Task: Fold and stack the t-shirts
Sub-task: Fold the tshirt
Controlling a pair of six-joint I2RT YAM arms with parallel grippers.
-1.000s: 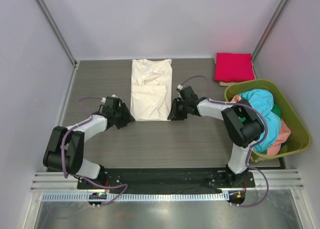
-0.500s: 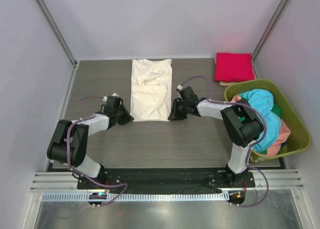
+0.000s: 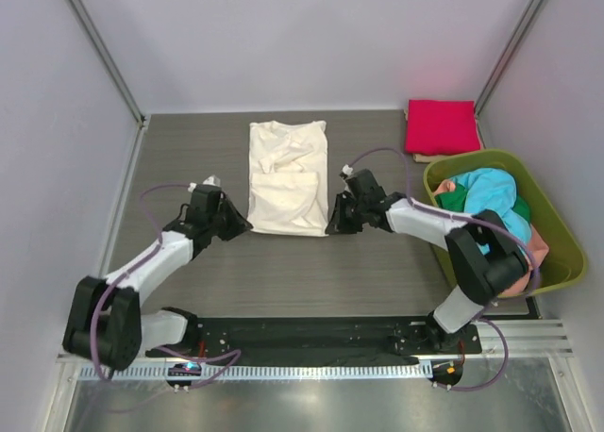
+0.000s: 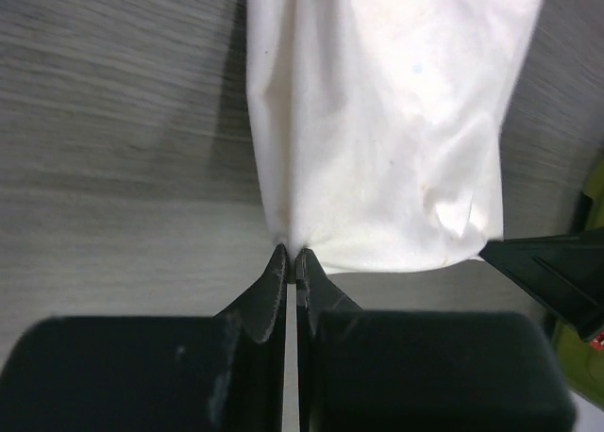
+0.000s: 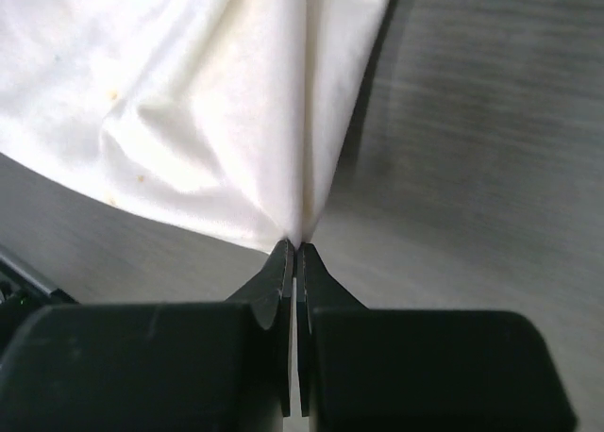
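- Left gripper: clamped on near-left corner of cream-white t-shirt.
- Right gripper: clamped on its near-right corner.
- Shirt: part-folded, creased.
- Table beneath: grey wood-grain; walls pale.

Cream-white t-shirt, perhaps faintly yellow-speckled

Nothing to read here, folks. No words, logos or numbers I can make out on the cream t-shirt, the red t-shirt in the upper right, or the green basket.
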